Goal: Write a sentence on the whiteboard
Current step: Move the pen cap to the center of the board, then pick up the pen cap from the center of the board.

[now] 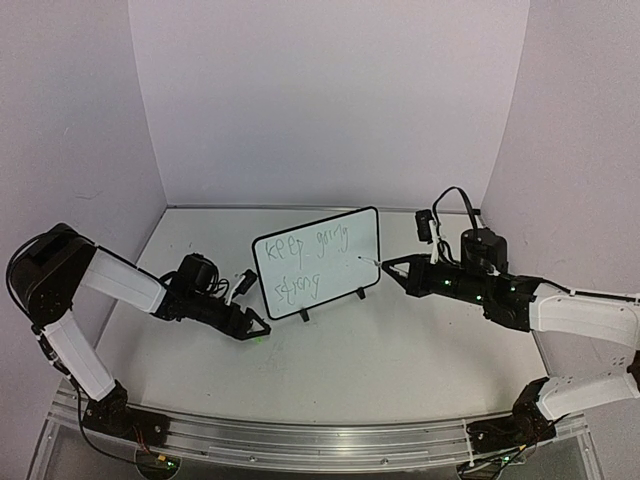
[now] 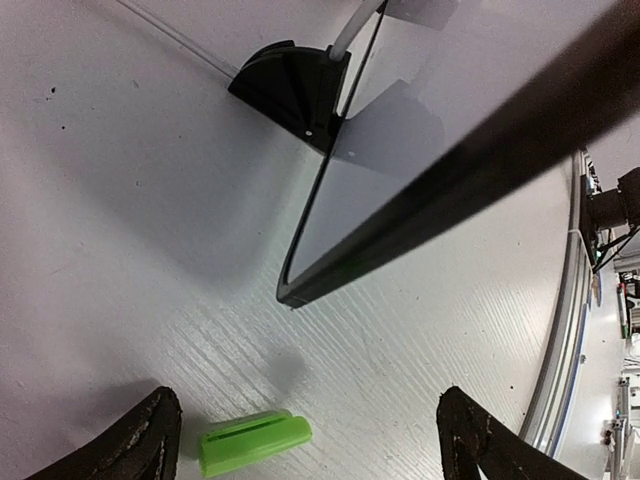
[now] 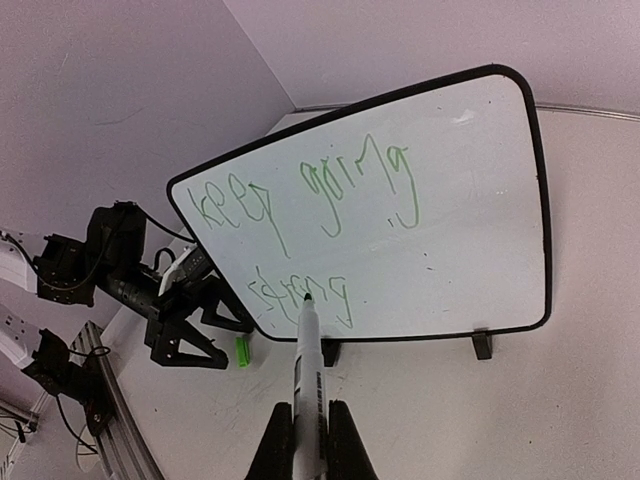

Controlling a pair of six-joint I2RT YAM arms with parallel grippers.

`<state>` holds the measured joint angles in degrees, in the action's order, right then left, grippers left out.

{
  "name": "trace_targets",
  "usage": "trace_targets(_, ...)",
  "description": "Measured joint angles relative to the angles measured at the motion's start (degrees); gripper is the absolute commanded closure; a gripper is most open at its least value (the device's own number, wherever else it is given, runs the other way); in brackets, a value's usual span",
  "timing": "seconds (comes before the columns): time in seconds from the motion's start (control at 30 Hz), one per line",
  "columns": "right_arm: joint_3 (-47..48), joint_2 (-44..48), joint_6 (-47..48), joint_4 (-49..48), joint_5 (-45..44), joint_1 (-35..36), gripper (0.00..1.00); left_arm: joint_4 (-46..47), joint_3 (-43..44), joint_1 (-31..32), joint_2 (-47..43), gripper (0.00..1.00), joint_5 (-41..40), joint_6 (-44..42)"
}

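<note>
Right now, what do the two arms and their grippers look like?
Left arm and right arm: white shells on the long links, black joints and bases. Small green lights glow on the joints. A black cable loops above the right wrist. Left gripper and right gripper are black, tapering to points; close up, the left fingers look dark with rough edges.

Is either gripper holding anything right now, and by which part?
The right gripper holds the marker by its barrel, well back from the tip. The left gripper is open and holds nothing.
</note>
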<state>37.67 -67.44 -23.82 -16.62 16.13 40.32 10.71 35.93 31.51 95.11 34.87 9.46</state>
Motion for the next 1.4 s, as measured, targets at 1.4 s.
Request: trace_targets(1.4,-0.33,0.07,-0.25,0.07,-0.52,0.32,1.0,-6.18,-6.06,8.76,-9.77,0.43,-11.12,4.91)
